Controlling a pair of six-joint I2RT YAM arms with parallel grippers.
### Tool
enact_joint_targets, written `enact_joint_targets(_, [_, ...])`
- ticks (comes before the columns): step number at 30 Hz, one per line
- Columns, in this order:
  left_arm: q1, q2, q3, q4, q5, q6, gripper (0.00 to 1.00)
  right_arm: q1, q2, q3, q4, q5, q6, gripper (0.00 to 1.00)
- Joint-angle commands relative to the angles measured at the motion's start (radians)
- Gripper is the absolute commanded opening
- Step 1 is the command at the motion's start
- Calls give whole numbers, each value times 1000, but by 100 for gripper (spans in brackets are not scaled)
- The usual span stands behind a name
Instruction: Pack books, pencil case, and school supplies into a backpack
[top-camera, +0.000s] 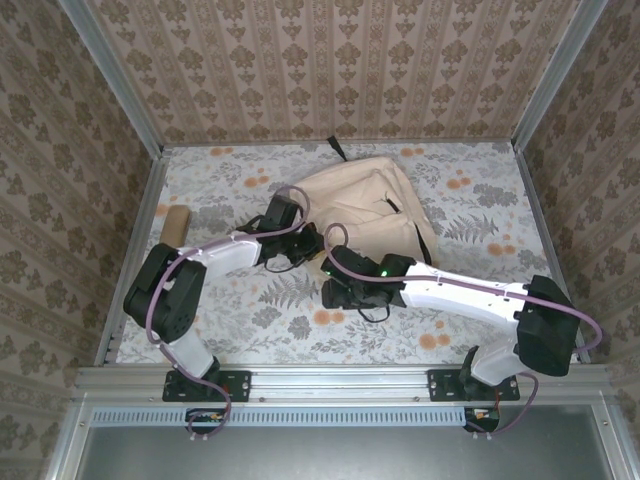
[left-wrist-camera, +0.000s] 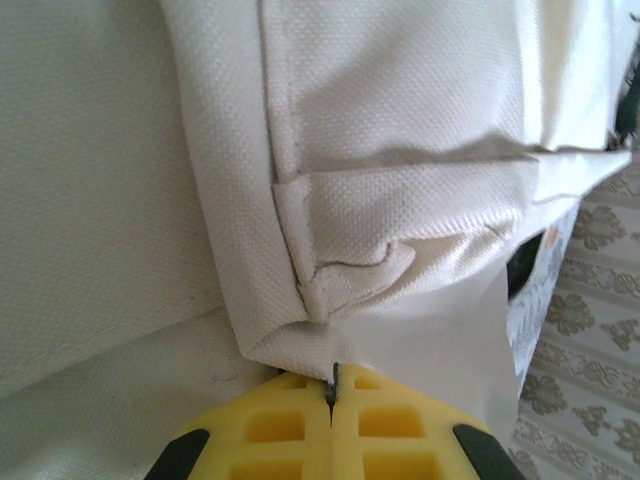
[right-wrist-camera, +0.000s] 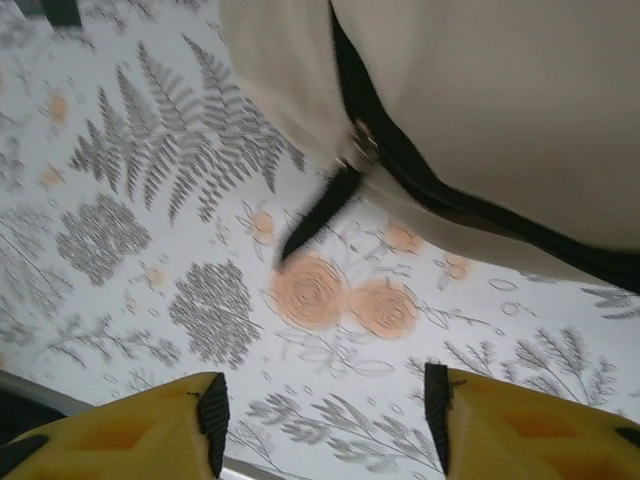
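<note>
The beige backpack (top-camera: 370, 205) lies flat at the middle back of the table. My left gripper (top-camera: 298, 208) is at its left edge, and in the left wrist view the yellow fingers (left-wrist-camera: 332, 385) are shut on a fold of the backpack's (left-wrist-camera: 400, 150) cream fabric. My right gripper (top-camera: 333, 287) hovers by the bag's near edge. It stands open (right-wrist-camera: 325, 415) over the flowered tablecloth with nothing between its fingers, just short of the black zip pull (right-wrist-camera: 320, 215) on the backpack (right-wrist-camera: 480, 100). The tan pencil case (top-camera: 176, 222) lies at the table's far left. The books are out of view.
The flowered tablecloth (top-camera: 300, 320) covers the table. Metal frame posts (top-camera: 110, 75) and patterned walls close it in at the left, back and right. A black strap end (top-camera: 336, 147) pokes out behind the bag.
</note>
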Motion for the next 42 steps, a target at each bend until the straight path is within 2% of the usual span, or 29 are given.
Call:
enact_joint_targets(1, [-19,-53,48,50,56,37,0,15,36,37,41,90,139,60])
enact_joint_targets(6, [-19,-53,49,50,62,43,0,16,93,59,-31,169,203,59])
enact_joint_targets(11, [-19,-41,52,55,63,46,0,18,132,88,-76,216,168,56])
enact_joint_targets(17, [-19,-37,55,58,66,43,0,13,185,119,-88,230,118,46])
enact_joint_targets(19, [-19,-39,53,52,61,45,0,12,190,125,-108,252,132,40])
enact_joint_targets(25, [-8,-41,53,1,10,71,0,12,170,150,-240,341,164,6])
enact_joint_targets(27, [0,-39,51,-24,-15,89,0,12,143,141,-258,353,149,0])
enact_joint_targets(33, [34,-27,42,-14,-25,107,0,1,90,113,-292,305,74,0])
enact_joint_targets(36, [35,-20,46,17,10,97,0,-4,67,78,-176,201,8,2])
enact_joint_targets(40, [27,-20,50,35,42,80,0,-4,58,7,58,62,29,34])
enact_joint_targets(42, [23,-28,47,37,53,74,0,-2,82,0,116,44,62,41])
